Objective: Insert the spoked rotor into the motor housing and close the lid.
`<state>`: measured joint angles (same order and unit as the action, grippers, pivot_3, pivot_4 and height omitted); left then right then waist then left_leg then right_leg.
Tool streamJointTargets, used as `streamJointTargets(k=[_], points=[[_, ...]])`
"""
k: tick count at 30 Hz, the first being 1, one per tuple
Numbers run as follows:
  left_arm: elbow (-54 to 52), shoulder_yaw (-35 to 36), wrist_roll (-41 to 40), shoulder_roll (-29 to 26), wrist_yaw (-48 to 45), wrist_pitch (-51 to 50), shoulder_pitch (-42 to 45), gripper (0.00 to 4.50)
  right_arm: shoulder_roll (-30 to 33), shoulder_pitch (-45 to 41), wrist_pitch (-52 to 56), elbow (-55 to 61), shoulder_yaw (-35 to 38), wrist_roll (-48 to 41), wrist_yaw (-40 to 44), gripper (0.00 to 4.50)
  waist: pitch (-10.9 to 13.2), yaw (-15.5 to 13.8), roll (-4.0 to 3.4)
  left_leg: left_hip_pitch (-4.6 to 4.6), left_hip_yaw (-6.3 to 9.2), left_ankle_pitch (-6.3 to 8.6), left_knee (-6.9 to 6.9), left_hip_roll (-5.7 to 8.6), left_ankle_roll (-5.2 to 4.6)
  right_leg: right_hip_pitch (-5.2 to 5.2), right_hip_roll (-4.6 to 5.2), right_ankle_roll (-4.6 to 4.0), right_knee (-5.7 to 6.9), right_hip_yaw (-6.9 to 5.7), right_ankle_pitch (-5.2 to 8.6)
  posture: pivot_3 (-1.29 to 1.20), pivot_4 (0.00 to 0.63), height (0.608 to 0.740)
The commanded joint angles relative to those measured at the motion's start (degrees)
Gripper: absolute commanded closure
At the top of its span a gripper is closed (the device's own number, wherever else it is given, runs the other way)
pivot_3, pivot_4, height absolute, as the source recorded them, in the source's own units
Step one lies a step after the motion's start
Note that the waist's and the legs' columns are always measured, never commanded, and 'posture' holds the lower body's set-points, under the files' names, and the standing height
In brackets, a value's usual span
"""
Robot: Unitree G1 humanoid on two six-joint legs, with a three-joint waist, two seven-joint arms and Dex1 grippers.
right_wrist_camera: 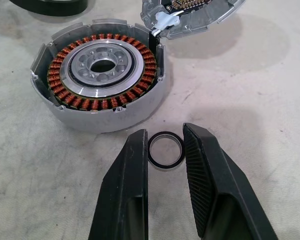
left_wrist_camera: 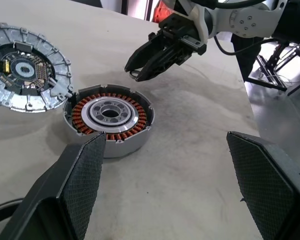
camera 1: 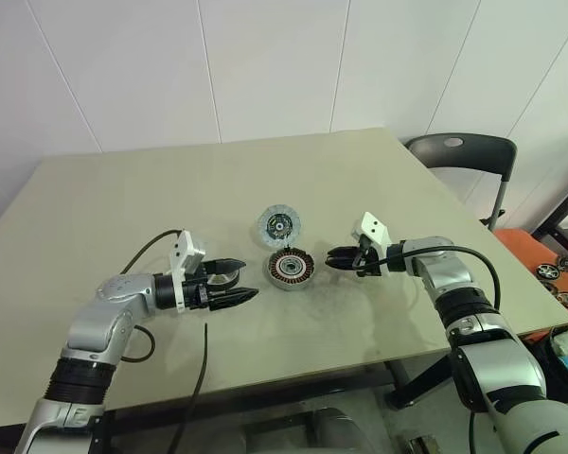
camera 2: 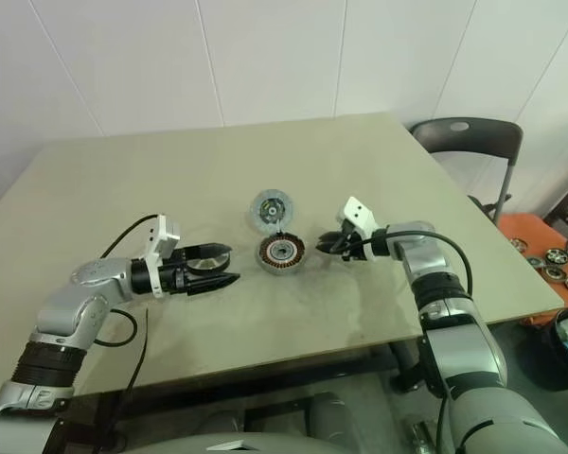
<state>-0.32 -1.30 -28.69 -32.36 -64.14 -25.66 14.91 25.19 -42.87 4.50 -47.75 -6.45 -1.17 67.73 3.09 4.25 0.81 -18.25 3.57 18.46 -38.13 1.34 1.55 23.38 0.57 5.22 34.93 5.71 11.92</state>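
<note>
Motor housing (right_wrist_camera: 100, 82) holds copper windings; left claw (camera 1: 229, 284) spread, right claw (right_wrist_camera: 165, 172) pinching ring (right_wrist_camera: 166, 150).

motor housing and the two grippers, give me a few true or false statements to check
1. The lid sits on top of the motor housing and closes it. False: the lid lies on the table at the housing's rim, and the copper windings are uncovered.
2. The left gripper has its fingers wide apart with nothing between them. True.
3. A small black ring sits between the fingers of the right gripper. True.
4. The right gripper reaches down into the motor housing. False: it is outside the housing, beside its wall.
</note>
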Motion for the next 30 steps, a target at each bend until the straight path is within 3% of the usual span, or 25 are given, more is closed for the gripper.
streamJointTargets(k=[1, 16, 30], points=[[-2.4, 0.7, -0.8, -0.2, -0.1, 0.3, -0.8, 0.38, -0.6, -1.3, 0.7, 4.3, 0.2, -1.7, 1.1, 3.84, 0.0, 0.1, -0.01, 0.00, 0.00, 0.00, 0.00, 0.00, 0.00, 0.01, 0.00, 0.00, 0.00, 0.00, 0.01, 0.00, 0.000, 0.740], [-2.9, 2.5, -1.3, -1.4, 0.8, 0.4, -1.4, 0.38, -4.6, -2.1, 6.6, 15.5, -2.4, -4.8, 5.3, 3.84, 0.0, -0.3, -0.02, -0.05, 0.04, 0.00, 0.03, -0.06, 0.00, 0.07, 0.03, 0.02, 0.01, -0.05, 0.00, 0.00, 0.000, 0.740], [-2.5, 1.3, -1.1, -0.8, 0.4, 0.0, 0.8, 0.38, -8.5, -5.1, 2.1, 4.2, -3.1, -3.4, -0.1, 3.84, 0.0, 0.0, -0.02, -0.04, 0.03, 0.00, 0.04, -0.03, 0.00, 0.08, 0.01, 0.01, 0.01, -0.04, -0.02, 0.00, 0.000, 0.740]])
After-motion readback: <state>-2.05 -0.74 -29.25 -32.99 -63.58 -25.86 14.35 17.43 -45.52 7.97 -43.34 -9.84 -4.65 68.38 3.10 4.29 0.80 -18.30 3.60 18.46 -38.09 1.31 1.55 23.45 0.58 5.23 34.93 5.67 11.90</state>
